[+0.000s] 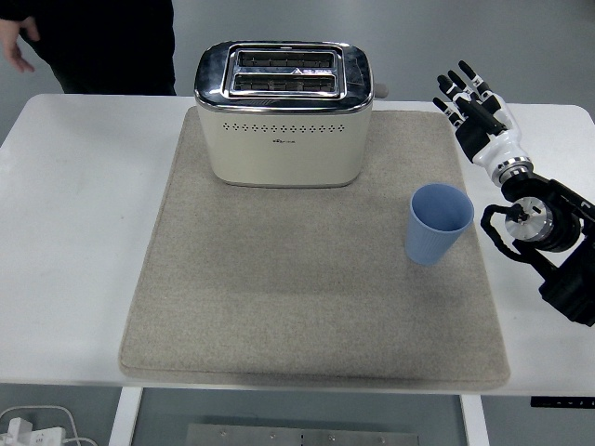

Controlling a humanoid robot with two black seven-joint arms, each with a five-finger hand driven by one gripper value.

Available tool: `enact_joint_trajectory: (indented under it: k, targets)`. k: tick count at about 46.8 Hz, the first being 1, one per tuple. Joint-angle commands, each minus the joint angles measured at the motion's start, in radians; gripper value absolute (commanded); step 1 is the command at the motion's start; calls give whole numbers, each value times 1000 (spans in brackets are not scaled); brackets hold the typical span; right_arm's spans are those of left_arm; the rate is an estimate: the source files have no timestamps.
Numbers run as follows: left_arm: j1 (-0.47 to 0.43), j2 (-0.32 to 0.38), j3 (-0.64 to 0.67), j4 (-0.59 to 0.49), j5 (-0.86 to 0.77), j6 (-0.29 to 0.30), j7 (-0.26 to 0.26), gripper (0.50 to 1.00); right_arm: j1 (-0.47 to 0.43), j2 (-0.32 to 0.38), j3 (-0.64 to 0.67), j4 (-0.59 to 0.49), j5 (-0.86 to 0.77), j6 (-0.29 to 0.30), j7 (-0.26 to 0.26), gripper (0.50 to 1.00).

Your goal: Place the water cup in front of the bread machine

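A light blue water cup (438,223) stands upright on the right part of the grey mat (307,297). The cream toaster with a chrome top (284,113) sits at the mat's far edge, left of the cup and further back. My right hand (472,100) hovers behind and to the right of the cup, fingers spread and pointing away, holding nothing. It is apart from the cup. The right forearm (544,228) comes in from the right edge. The left arm does not show.
The white table (74,232) extends on both sides of the mat. A person in dark clothing (112,42) stands at the top left, one hand (17,46) hanging near the table's far corner. Cables and a plug (33,429) lie below the near edge.
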Motion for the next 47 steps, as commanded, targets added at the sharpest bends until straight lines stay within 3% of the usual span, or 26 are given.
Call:
enact_joint_trajectory:
  k: [1,28,47]
  targets:
    - [0,0,0,0,0,0,0,1000,0,0,0,-1,0,0,0,930]
    - [0,0,0,1,0,0,0,1000,-5,-11,-3,3,-1,14,-2,928]
    - [0,0,0,1,0,2,-2,1000,-39,-112,-12,20,-6,146,-5,930]
